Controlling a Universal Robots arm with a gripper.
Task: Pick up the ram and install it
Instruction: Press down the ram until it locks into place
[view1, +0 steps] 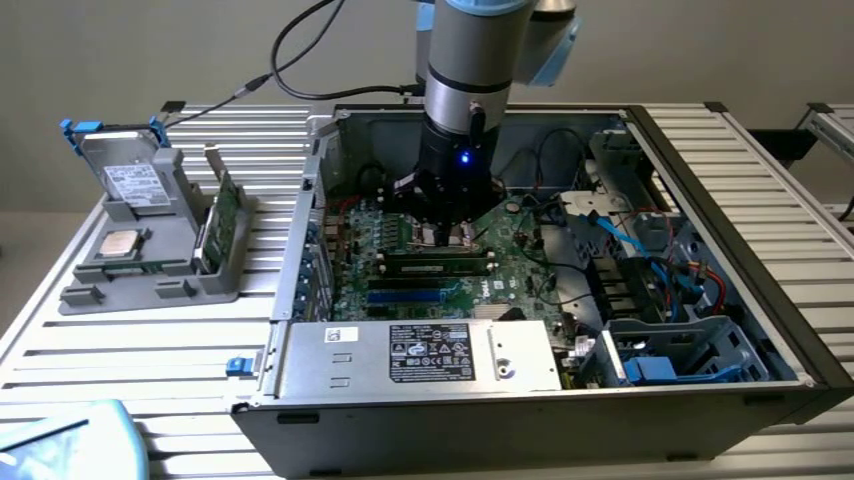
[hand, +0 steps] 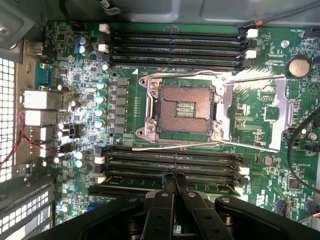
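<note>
gripper (hand: 174, 181) sits low over the motherboard (hand: 280, 115), jaws pinched together, holding nothing we can see; ram (view1: 438, 267) lies seated in a slot just beside the fingertips, we note

A plain beige wall (view1: 160, 50) stands behind a surface (view1: 147, 340) of ribbed silver aluminium slats, evenly lit.
</note>
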